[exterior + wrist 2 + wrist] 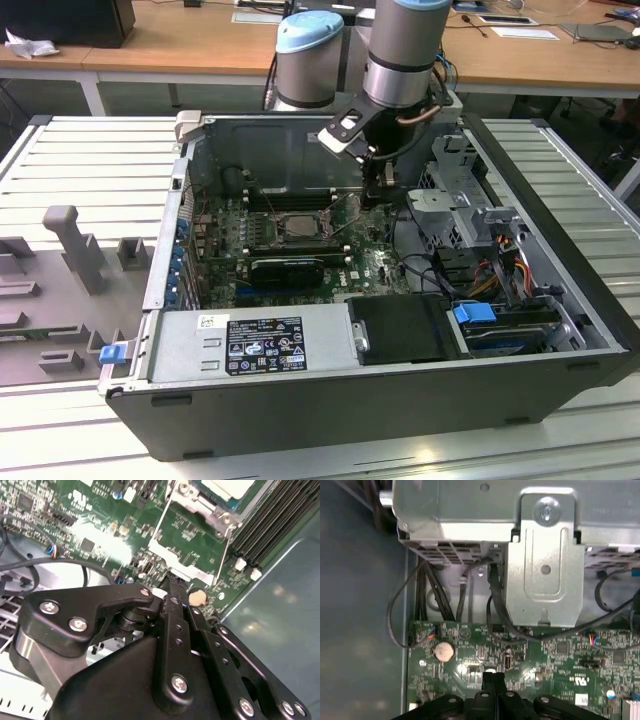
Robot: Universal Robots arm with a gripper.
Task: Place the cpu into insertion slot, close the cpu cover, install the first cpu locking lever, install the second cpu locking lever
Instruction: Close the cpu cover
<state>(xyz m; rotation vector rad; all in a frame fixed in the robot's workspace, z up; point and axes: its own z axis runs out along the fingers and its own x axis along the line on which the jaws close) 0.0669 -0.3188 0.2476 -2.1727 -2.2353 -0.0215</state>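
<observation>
The cpu (226, 487) shows its pale face inside the insertion slot (291, 226) on the green motherboard. The grey metal cpu cover (199, 503) lies around it. Two thin wire locking levers (159, 522) (223, 555) run beside the socket; I cannot tell whether they are latched. My gripper (377, 195) hangs low over the board on the exterior view's right of the socket, clear of it. In both wrist views its black fingers (170, 582) (492, 679) are pressed together with nothing between them, close to a round coin battery (443, 651).
A metal drive cage (545, 565) with black cables stands just beyond the fingertips. Long black memory slots (270, 520) flank the socket, and a black expansion card (288, 268) lies in front of it. The case walls (330, 410) enclose the board. A power supply (250, 340) sits at the front.
</observation>
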